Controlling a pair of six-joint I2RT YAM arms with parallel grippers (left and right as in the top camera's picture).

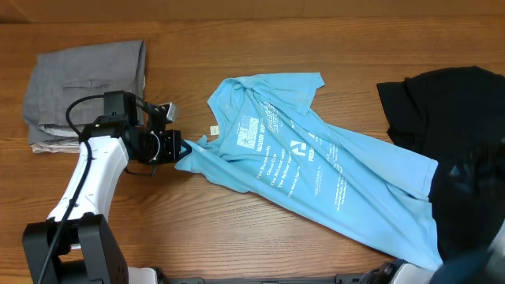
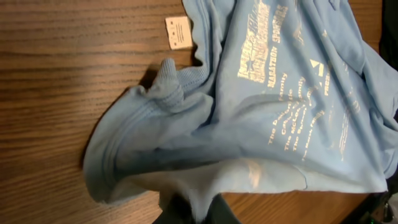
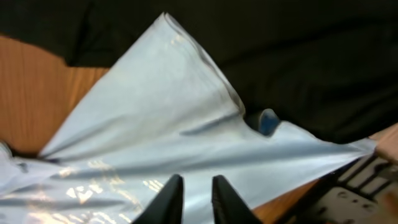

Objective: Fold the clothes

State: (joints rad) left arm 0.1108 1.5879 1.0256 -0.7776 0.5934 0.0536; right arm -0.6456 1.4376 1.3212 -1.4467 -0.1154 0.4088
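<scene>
The light blue T-shirt (image 1: 316, 170) with white lettering lies stretched diagonally across the wooden table. My left gripper (image 1: 183, 148) is at its left end, shut on a bunched sleeve edge. In the left wrist view the cloth (image 2: 261, 106) narrows into a pinch between the dark fingers (image 2: 200, 211). The black garment (image 1: 442, 99) lies crumpled at the right rear, partly under the shirt's far side. In the right wrist view my right gripper (image 3: 196, 186) has its fingers close together above pale blue shirt fabric (image 3: 161, 106), with nothing in the narrow gap, and the black cloth (image 3: 298, 56) lies behind.
Folded grey trousers (image 1: 87, 83) sit at the back left, beside the left arm. A small white tag (image 2: 178, 31) lies on the wood by the shirt's collar. My right arm shows as a dark blur (image 1: 473, 213) at the lower right.
</scene>
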